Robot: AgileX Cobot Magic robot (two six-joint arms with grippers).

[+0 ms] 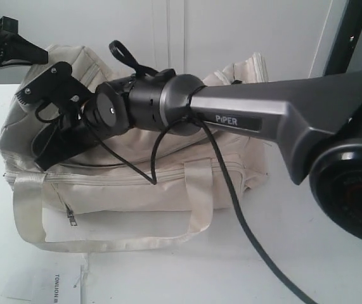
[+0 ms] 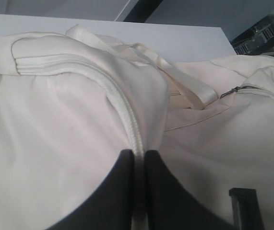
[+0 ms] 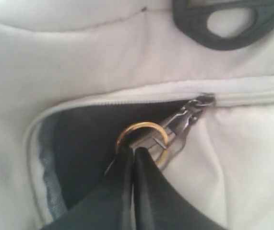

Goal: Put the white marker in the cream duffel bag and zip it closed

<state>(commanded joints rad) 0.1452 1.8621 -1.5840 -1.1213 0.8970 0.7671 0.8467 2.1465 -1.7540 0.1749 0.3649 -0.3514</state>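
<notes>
Black right jaws pinching gold zip ring (image 3: pixel 144 125), left jaws shut empty at ribbed seam (image 2: pixel 127 110) of cream duffel bag (image 2: pixel 45 143)

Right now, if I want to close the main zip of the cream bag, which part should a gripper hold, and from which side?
Grip the zip pull with its gold ring: it hangs loose from the slider, thin and flat, so closed fingers can pinch it. Come from over the dark open mouth of the cream duffel bag, as the right gripper does here.
</notes>
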